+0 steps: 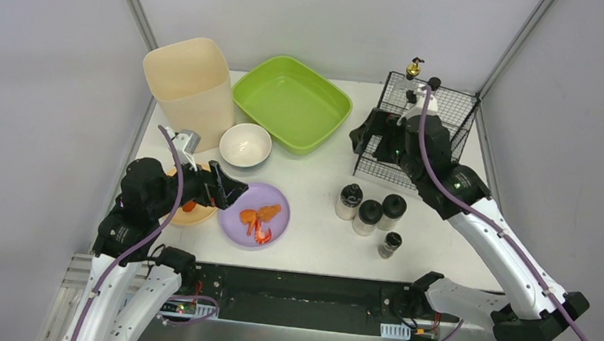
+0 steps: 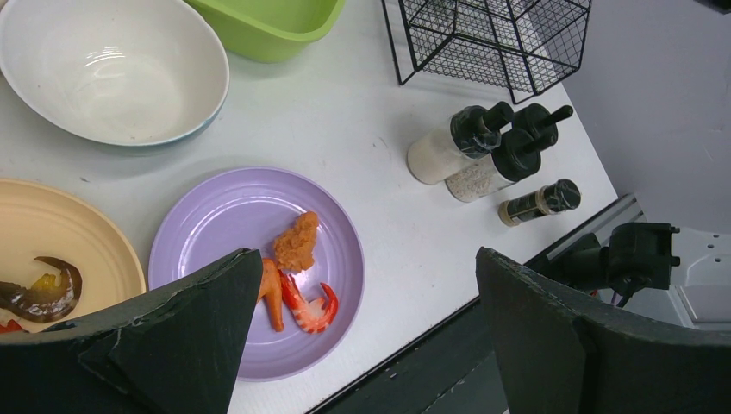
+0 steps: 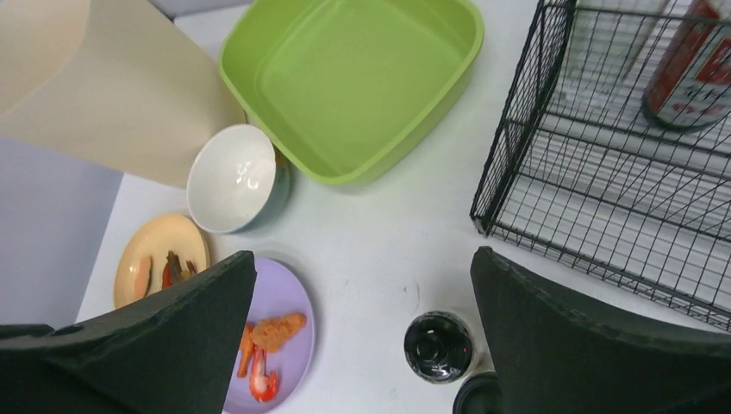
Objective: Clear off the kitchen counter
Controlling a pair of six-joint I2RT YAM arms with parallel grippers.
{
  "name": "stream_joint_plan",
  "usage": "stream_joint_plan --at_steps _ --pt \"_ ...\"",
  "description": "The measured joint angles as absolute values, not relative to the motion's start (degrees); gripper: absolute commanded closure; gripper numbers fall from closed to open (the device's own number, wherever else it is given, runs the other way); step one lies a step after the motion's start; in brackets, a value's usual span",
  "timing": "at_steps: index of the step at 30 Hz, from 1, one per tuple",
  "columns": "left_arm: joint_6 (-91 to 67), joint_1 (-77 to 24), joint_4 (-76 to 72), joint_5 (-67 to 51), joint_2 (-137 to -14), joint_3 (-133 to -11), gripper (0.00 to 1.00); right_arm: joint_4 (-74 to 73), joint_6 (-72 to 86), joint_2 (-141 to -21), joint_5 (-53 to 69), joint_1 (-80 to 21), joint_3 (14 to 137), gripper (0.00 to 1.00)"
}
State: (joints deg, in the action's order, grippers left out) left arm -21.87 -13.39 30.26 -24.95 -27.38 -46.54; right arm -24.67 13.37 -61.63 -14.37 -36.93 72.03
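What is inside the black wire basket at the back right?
A red-labelled container stands in the wire basket, with a gold-topped pump bottle at its back corner. In the top view the right arm covers much of the basket floor.

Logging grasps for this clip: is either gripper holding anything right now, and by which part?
Nothing is held. The left gripper is open and empty by the purple plate; the right gripper is open and empty over the counter.
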Motion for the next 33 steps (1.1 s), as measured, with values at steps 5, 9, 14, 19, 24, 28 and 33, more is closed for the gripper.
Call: stream_joint_plan --at_steps 5,9,14,19,24,28,33 --pt "-21.87 -13.39 30.26 -24.95 -27.40 -46.54 0.00 -26.33 14.31 -63.26 -14.24 -39.77 69.47 0.03" --pt "-21.87 -13.39 30.26 -24.95 -27.40 -46.54 0.00 -29.17 15.97 -66.32 -15.55 -41.06 69.45 0.04" --pt "-21.87 -13.39 30.26 -24.95 -27.81 -46.54 0.00 -33.34 17.15 -71.40 -18.79 -42.48 70.06 0.02" --pt "-21.87 -13.39 30.26 -24.95 -28.01 -46.54 0.00 -37.23 17.41 -76.09 -21.23 -43.48 70.17 0.02" --pt "-21.87 -13.39 30.26 -24.97 -28.01 -46.54 0.00 -39.05 17.41 -78.30 -22.20 -43.48 70.17 0.02" --pt "-21.87 -13.39 30.26 -24.97 -28.01 -46.54 0.00 -40.69 17.72 -80.29 -21.98 -43.48 71.20 0.03" --pt "-21.87 -13.39 30.26 -24.99 -28.01 -46.54 0.00 -41.76 17.98 -83.74 -20.01 -43.51 72.25 0.05"
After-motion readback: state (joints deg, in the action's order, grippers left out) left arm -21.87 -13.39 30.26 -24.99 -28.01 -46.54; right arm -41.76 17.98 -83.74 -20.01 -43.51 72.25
